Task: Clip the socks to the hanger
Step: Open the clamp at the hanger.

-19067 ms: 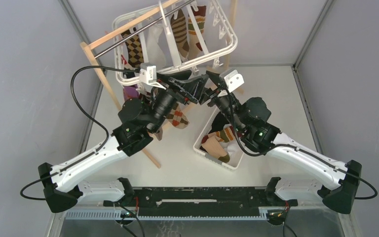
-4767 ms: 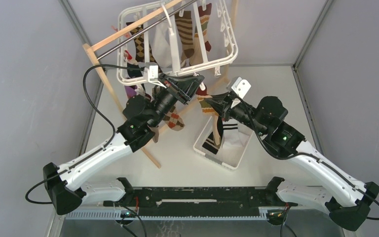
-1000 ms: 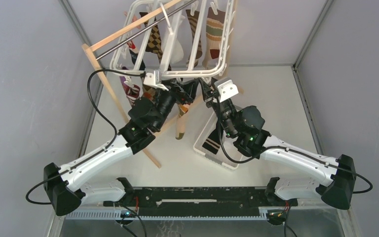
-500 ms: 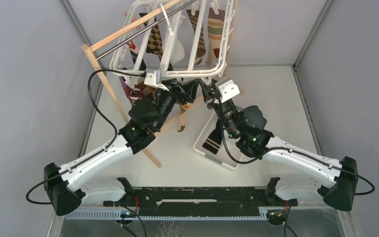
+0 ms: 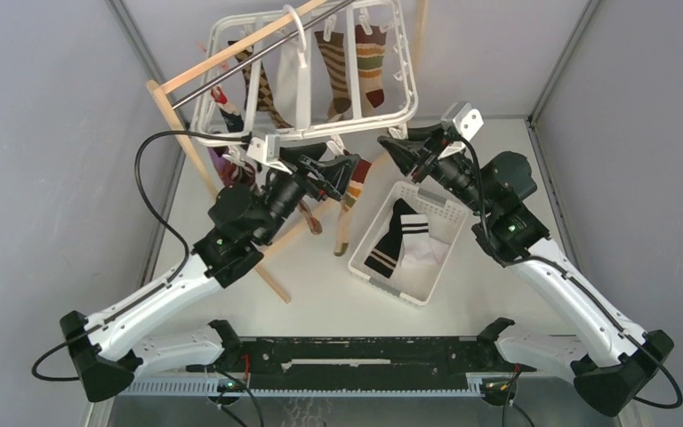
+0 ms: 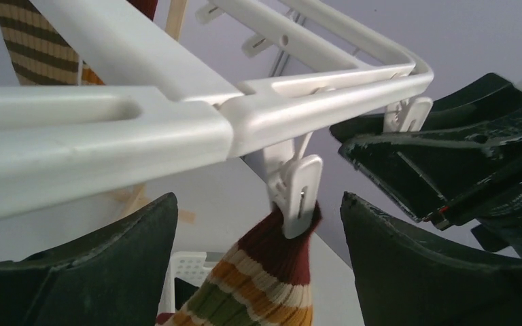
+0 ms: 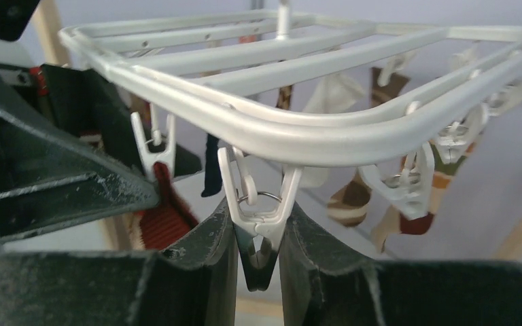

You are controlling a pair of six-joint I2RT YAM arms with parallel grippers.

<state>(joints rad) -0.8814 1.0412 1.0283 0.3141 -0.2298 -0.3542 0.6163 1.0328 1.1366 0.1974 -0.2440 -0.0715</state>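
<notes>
**HANGER STATION: LEFT TOOL OPEN, RIGHT TOOL ON A CLIP**

1. The desk (image 5: 311,285) carries a wooden stand (image 5: 178,127). The hanger (image 5: 365,117) hangs on the stand, over the far part of the desk.
2. The basket (image 5: 391,285) sits on the desk, near the hanger's near right corner. A black sock with white stripes (image 5: 396,233) lies inside it.
3. The left tool (image 6: 257,204) is raised to the hanger's near rail. Its jaws are spread wide and grip nothing. One finger stands on each side of the striped sock (image 6: 265,278).
4. The right tool (image 7: 257,227) is raised to the same rail, near its right corner. Its fingers are closed against both sides of the second clip (image 7: 258,204).
5. The striped sock hangs from the near rail by its dark red cuff, held in the loaded clip (image 6: 296,193).
6. Further back on the hanger, a brown-tan striped sock (image 5: 331,58) and a red-toed striped sock (image 5: 371,67) hang side by side.
</notes>
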